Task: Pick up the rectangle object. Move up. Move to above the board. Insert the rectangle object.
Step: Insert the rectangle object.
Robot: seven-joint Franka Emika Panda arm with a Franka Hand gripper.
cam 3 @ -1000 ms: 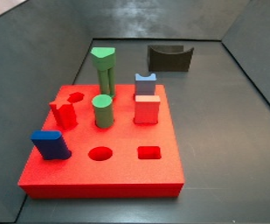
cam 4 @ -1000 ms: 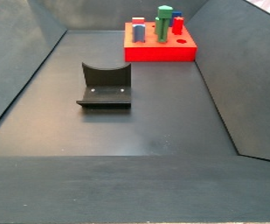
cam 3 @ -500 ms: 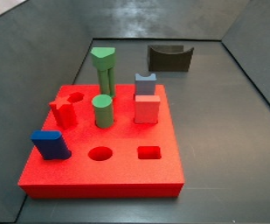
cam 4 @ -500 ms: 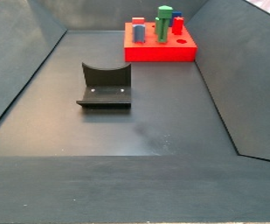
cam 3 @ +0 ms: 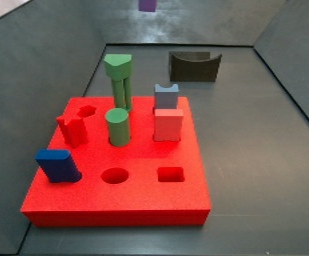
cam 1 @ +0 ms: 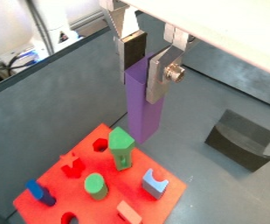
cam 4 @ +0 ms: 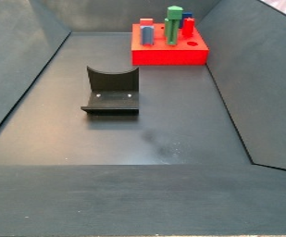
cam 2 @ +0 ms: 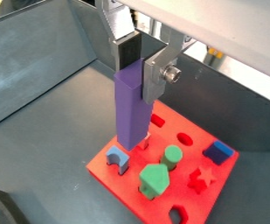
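Observation:
My gripper [cam 1: 145,74] is shut on the top of the rectangle object [cam 1: 145,109], a tall purple bar that hangs upright between the fingers; both wrist views show the gripper [cam 2: 141,70] and the bar [cam 2: 130,109]. Only the bar's lower tip [cam 3: 147,4] shows at the top edge of a side view; the gripper is out of frame there. The red board [cam 3: 143,195] lies far below, with a free square hole [cam 3: 172,174] and a round hole [cam 3: 115,176]. The board also shows in both wrist views [cam 1: 125,179] [cam 2: 131,175] and in a side view [cam 4: 170,54].
On the board stand a tall green peg [cam 3: 119,80], a green cylinder [cam 3: 117,127], a red-pink block [cam 3: 168,124], a grey-blue piece [cam 3: 166,96], a dark blue block [cam 3: 57,165] and a red star peg [cam 3: 73,128]. The fixture [cam 3: 194,66] stands beyond the board. Grey walls enclose the floor.
The purple bar's lower tip has come into view at the top edge of a side view; it was out of frame before. The board and its pegs have not moved.

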